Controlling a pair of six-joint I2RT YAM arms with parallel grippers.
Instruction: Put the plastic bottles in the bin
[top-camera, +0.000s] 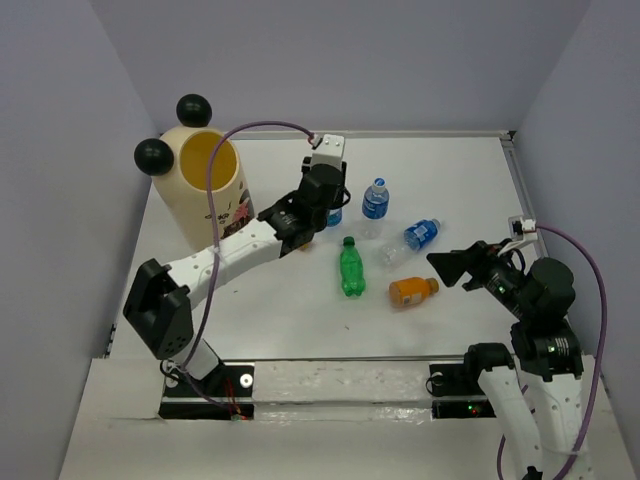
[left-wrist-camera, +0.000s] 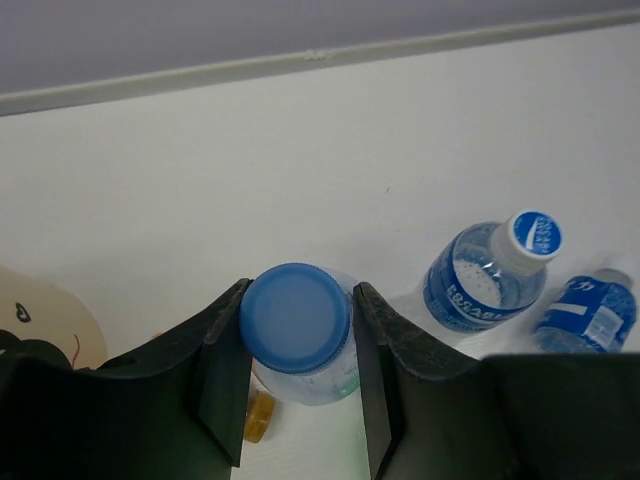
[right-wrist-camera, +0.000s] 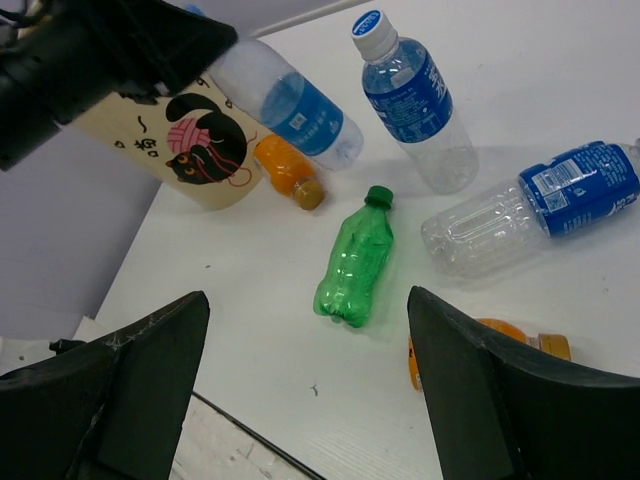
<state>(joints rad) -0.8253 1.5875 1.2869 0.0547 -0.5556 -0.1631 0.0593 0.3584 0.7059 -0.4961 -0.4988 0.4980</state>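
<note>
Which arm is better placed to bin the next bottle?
Left: the left gripper holds a blue-capped bottle beside the bin; the right gripper is open, empty and farther off.

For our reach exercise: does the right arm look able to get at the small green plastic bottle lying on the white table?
Probably yes: the open right gripper faces the small green plastic bottle, with only bare white table between them.

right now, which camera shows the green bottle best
The right wrist view: the green bottle lies there whole and close, cap and body clear, with nothing covering it. The top external view also shows it whole, but small. The left wrist view shows only a sliver of it.
</note>
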